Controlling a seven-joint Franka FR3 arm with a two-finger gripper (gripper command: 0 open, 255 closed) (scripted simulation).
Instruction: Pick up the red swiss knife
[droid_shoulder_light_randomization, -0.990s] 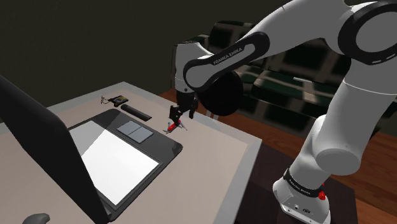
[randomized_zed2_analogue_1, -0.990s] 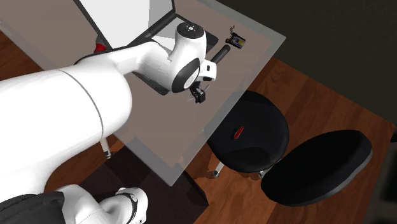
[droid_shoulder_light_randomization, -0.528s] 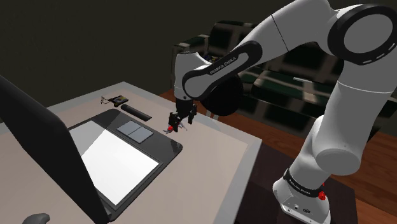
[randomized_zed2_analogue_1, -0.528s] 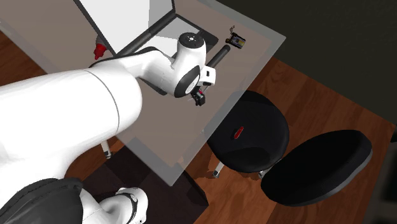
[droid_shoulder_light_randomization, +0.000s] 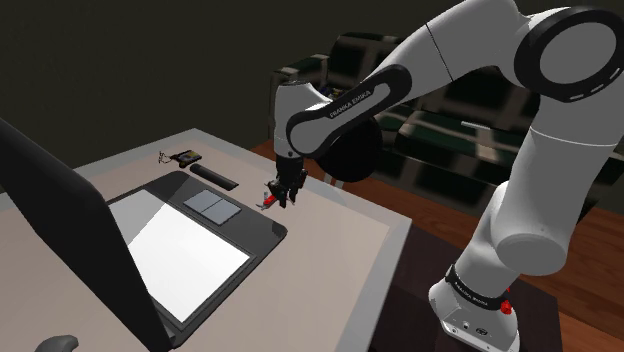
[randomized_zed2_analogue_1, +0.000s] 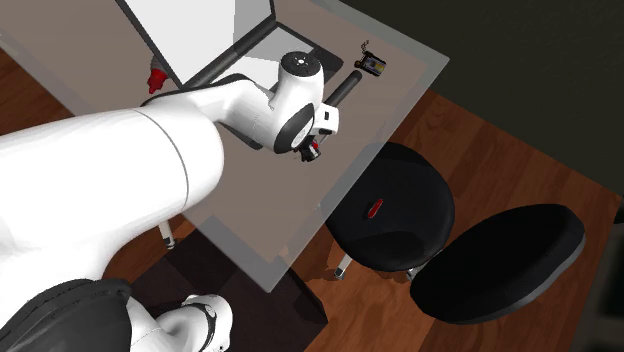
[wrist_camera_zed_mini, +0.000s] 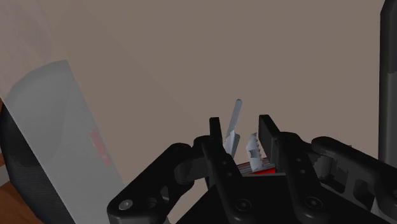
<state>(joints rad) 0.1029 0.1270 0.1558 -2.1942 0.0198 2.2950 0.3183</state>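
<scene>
The red swiss knife (droid_shoulder_light_randomization: 269, 199) lies on the tan table (droid_shoulder_light_randomization: 330, 240) just off the laptop's corner, with grey tools folded out. My black gripper (droid_shoulder_light_randomization: 281, 194) reaches straight down onto it. In the wrist view the fingers (wrist_camera_zed_mini: 215, 143) clasp the knife (wrist_camera_zed_mini: 253, 153) between them: its red body sits low between the pads and a thin grey blade points away past the tips. The gripper (wrist_camera_zed_mini: 240, 124) is shut on the knife. From the second exterior view the gripper (randomized_zed2_analogue_1: 312, 153) hangs below the white wrist, over the table near its edge.
An open dark laptop (droid_shoulder_light_randomization: 190, 235) fills the shoulder view's left. A black bar (droid_shoulder_light_randomization: 213, 177) and a small dark object with a cord (droid_shoulder_light_randomization: 185, 157) lie beyond it. Beside the table stand a black stool (randomized_zed2_analogue_1: 395, 205) and a black chair seat (randomized_zed2_analogue_1: 500, 265); a dark sofa (droid_shoulder_light_randomization: 440, 130) is behind.
The hand came down a little onto the knife, then the fingers went from standing apart to clasped on it. The knife stays on the table.
</scene>
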